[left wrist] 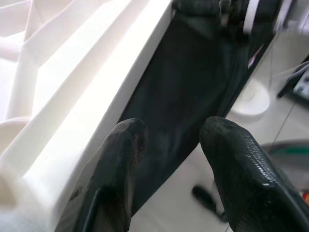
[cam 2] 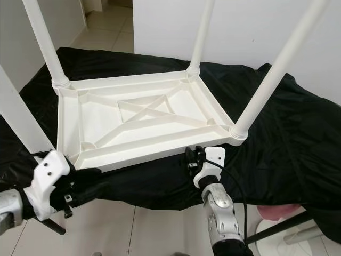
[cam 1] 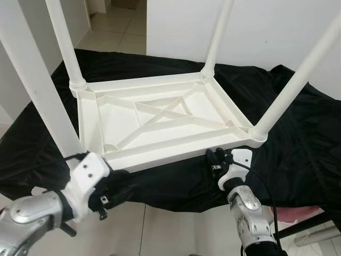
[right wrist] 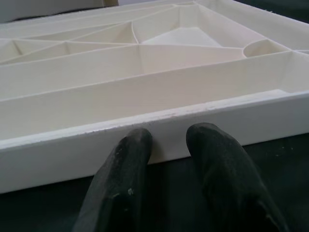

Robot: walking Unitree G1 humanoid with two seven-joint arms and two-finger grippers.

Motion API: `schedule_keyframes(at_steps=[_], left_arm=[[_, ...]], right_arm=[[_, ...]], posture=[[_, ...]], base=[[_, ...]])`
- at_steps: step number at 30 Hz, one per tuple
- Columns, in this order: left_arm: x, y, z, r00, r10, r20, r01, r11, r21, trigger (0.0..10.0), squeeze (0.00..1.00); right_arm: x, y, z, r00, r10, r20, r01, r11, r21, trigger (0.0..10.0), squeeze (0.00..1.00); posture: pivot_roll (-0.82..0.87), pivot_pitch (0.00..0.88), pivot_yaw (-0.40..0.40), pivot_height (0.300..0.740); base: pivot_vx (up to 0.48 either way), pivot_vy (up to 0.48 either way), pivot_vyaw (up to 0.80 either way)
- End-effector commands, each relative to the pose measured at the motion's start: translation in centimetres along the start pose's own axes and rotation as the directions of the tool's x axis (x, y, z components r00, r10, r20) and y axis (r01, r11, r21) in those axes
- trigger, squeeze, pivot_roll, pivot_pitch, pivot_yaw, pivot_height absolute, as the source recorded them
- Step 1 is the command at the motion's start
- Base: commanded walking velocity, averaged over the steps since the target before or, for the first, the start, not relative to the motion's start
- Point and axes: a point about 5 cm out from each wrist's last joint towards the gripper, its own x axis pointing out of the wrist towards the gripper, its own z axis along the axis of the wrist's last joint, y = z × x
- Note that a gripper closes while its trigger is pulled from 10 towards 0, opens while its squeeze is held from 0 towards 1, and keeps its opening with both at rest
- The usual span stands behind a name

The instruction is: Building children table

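Left eye view: white plastic children's table [cam 1: 160, 120] lies upside down on a black cloth-covered work surface [cam 1: 298, 144], ribbed underside up.
Legs fitted: four white round plastic legs stand up from the corner sockets — far-left leg [cam 1: 64, 42] at 11 o'clock, far-right leg [cam 1: 217, 34] at 1 o'clock, near-right leg [cam 1: 298, 80] at 3 o'clock, near-left leg [cam 1: 34, 90] at 9 o'clock.
Seating: collars at the far-left, far-right and near-right sockets look flush. The near-left socket is hidden behind the left arm, so can't confirm that one.
Left gripper [left wrist: 169, 140]: fingers apart, holding nothing, at the near long edge of the table by the 7 o'clock corner. One finger [left wrist: 116, 164] is just beside the rim; contact unclear.
Right gripper [right wrist: 166, 145]: fingers slightly apart, empty, tips at the near rim at 5 o'clock, resting on the cloth, touching or nearly touching the wall.
Progress: my read is assembly is mostly done, all legs in.
Left to do: probably check leg tightness, then flip the table upright onto its feet. Both grippers look placed for a lift at the near edge.
Risk: smooth plastic rim, no real grasp on it now; could slide on the cloth.
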Motion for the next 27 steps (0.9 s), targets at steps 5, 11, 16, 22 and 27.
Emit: schedule_keyframes(at_steps=[5,11,16,22,27], left_arm=[[-2.0,0.7,-0.3,0.992,-0.083,-0.099,0.084,0.996,0.002,10.0,0.0],[-4.1,2.3,-1.1,0.972,-0.03,-0.235,0.036,0.999,0.018,10.0,0.0],[-5.2,3.2,-1.6,0.95,0.01,-0.311,-0.002,1.0,0.025,10.0,0.0],[-6.1,7.6,-1.7,0.93,0.181,-0.321,-0.15,0.982,0.119,10.0,0.0],[-6.0,8.7,-1.5,0.928,0.222,-0.298,-0.188,0.972,0.14,10.0,0.0]], right_arm=[[1.5,-0.7,-0.5,0.998,-0.022,-0.066,0.018,0.999,-0.051,10.0,0.0],[3.2,-1.3,-0.2,0.995,-0.042,-0.091,0.034,0.996,-0.086,10.0,0.0],[4.0,-2.4,0.5,0.992,-0.103,-0.075,0.096,0.992,-0.087,10.0,0.0],[3.9,-3.0,0.3,0.988,-0.132,-0.077,0.124,0.988,-0.096,10.0,0.0],[3.8,-3.0,0.2,0.988,-0.131,-0.077,0.123,0.988,-0.098,10.0,0.0]], posture=[[0.15,0.003,-0.078,0.74],[0.15,0.0,-0.074,0.74],[0.16,0.0,-0.076,0.74],[0.15,0.0,-0.077,0.74],[0.14,0.0,-0.076,0.74]], base=[[0.0,0.0,0.0],[0.0,0.0,0.0],[0.0,0.0,0.0],[0.0,0.0,0.0],[0.0,0.0,0.0]])
